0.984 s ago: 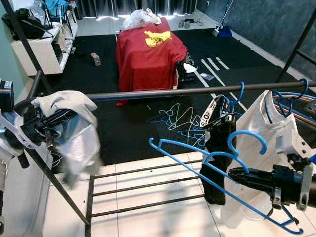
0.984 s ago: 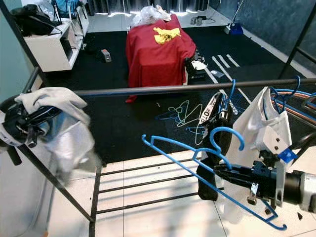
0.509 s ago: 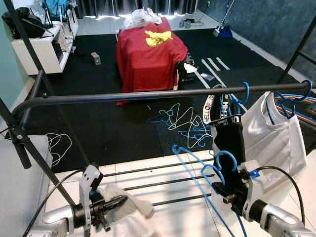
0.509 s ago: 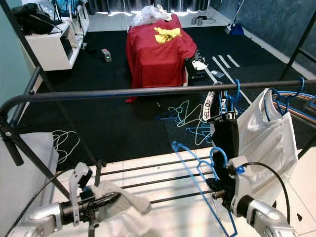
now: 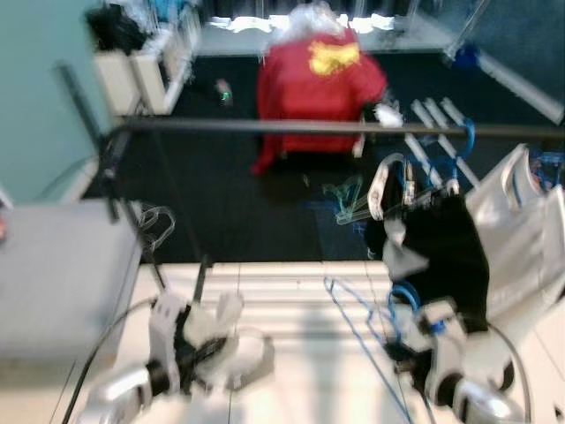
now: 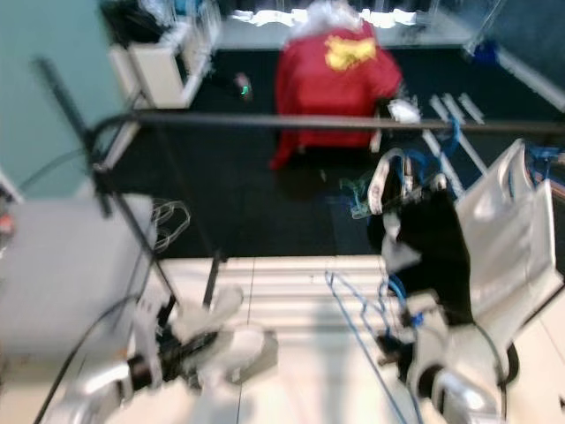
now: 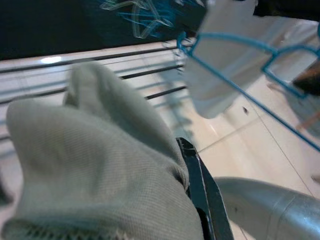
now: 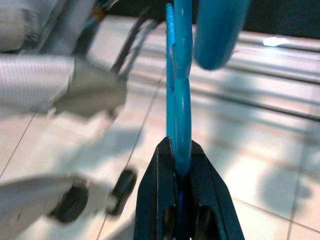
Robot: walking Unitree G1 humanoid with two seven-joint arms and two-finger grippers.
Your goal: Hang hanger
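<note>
While both head views were blurred, the wrist views were sharp enough: the right gripper [image 8: 181, 150] was seen w/ its two black fingers pressed together on the thin blue plastic hanger [image 8: 180, 100], the hanger's stem pinched between them and its hook curving just beyond the tips. In the head views that gripper [image 5: 402, 358] was held low at the robot's right, above the white tiled floor [image 5: 300, 353], w/ the hanger's blue wire frame [image 5: 357, 322] slanting away from it, well below the long dark horizontal rail of the clothes rack [image 5: 291, 127]. The left gripper [image 5: 205, 346] was low on the left, clamped on a pale grey-green knitted cloth [image 7: 95, 170]; one black finger [image 7: 202, 192] was visible at the cloth's edge. On the rail's right part, a black garment [image 5: 446, 252] and a white shirt [image 5: 521, 230] were hung on blue hangers. Beyond, on the dark carpet, a red-draped piece of furniture [image 5: 318, 88] and loose hangers [image 5: 349, 196] were seen.
</note>
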